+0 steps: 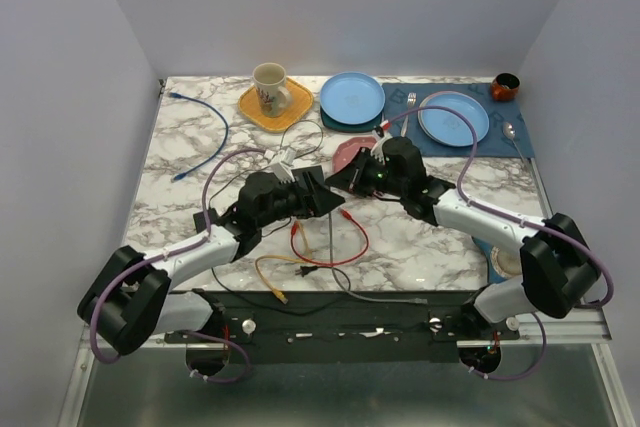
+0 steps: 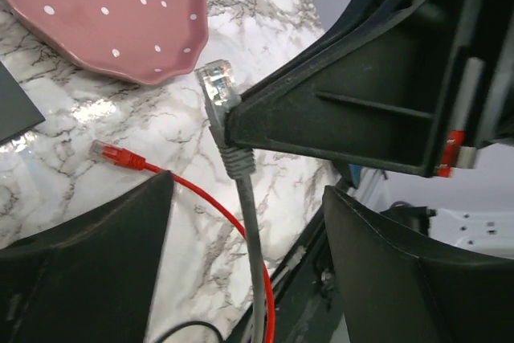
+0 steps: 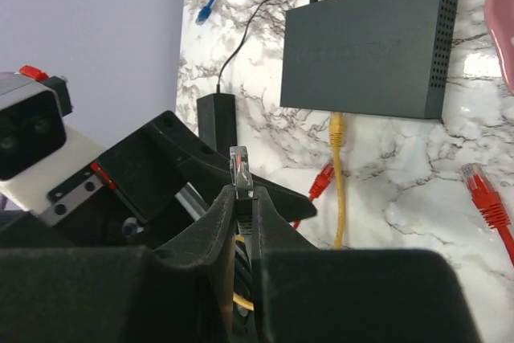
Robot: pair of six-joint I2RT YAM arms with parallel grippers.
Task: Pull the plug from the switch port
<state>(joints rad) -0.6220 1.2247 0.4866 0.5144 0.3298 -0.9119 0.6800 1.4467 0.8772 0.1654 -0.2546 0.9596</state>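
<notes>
The switch (image 3: 365,46), a flat black box, lies on the marble with a yellow plug (image 3: 337,126) in its near edge and a red plug (image 3: 321,182) lying just short of that edge. My right gripper (image 3: 243,194) is shut on the grey cable's clear plug (image 3: 241,168) and holds it in the air, away from the switch. In the left wrist view the same plug (image 2: 217,86) sticks out past the right gripper's finger. My left gripper (image 2: 249,190) is open, with the grey cable (image 2: 250,238) hanging between its fingers. In the top view both grippers (image 1: 335,202) (image 1: 358,179) meet at mid table.
The pink dotted plate (image 2: 104,14) lies close behind the grippers. A loose red plug (image 2: 108,153) lies on the marble. A black power brick (image 3: 217,118) sits left of the switch. At the back are a mug (image 1: 270,87), blue plates (image 1: 352,97) and a blue cable (image 1: 205,137).
</notes>
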